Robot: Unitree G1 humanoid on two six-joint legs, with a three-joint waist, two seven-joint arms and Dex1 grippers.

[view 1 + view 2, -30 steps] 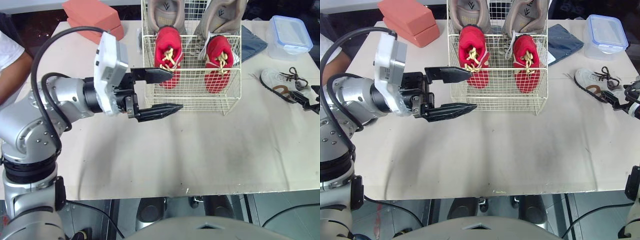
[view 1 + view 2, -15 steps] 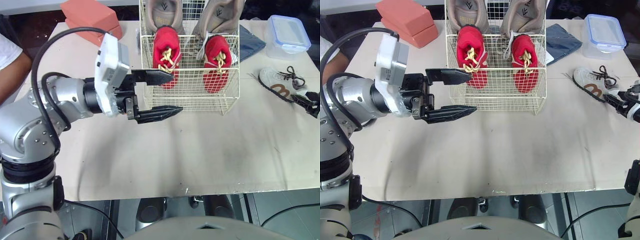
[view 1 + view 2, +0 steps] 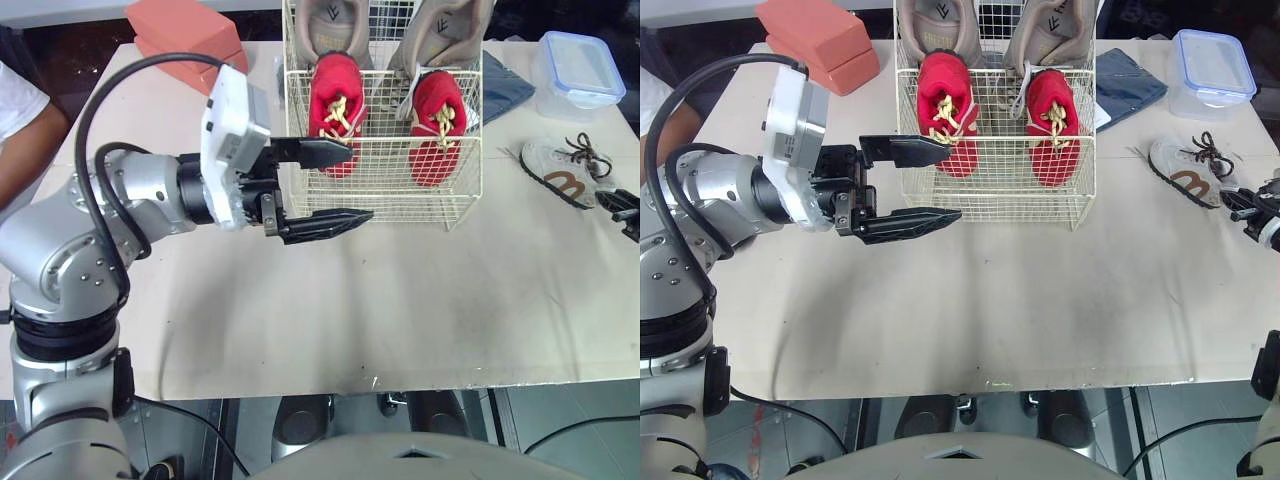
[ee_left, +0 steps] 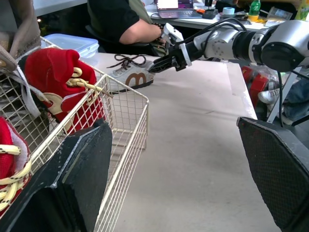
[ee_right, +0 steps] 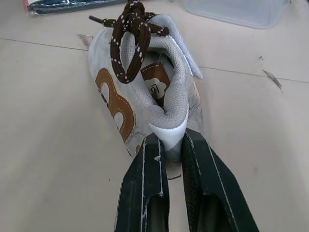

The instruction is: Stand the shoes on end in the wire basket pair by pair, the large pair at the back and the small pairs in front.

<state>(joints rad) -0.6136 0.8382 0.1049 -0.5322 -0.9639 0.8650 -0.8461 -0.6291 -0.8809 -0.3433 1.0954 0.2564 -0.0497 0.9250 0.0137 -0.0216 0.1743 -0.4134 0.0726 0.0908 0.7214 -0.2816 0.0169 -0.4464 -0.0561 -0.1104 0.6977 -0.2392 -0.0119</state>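
Right pincer (image 5: 170, 138) is clenched on the heel of the grey shoe (image 5: 145, 87), down at the counter (image 3: 400, 300), well right of the wire basket (image 3: 380, 195). Left pincer (image 3: 358, 183) is released and holds nothing, jaws wide at the basket's front-left corner. In the basket, the large tan pair (image 3: 330, 20) stands at the back and the red pair (image 3: 335, 100) in front. I read this as pickup of the next small shoe. Next I need to lift it, tip it on end and slot it in front, which looks tight. The counter is plain beige. Red blocks (image 3: 185, 30) and a lidded box (image 3: 572, 70) sit at the far edge, and a person's arm (image 3: 20, 120) is at the left.
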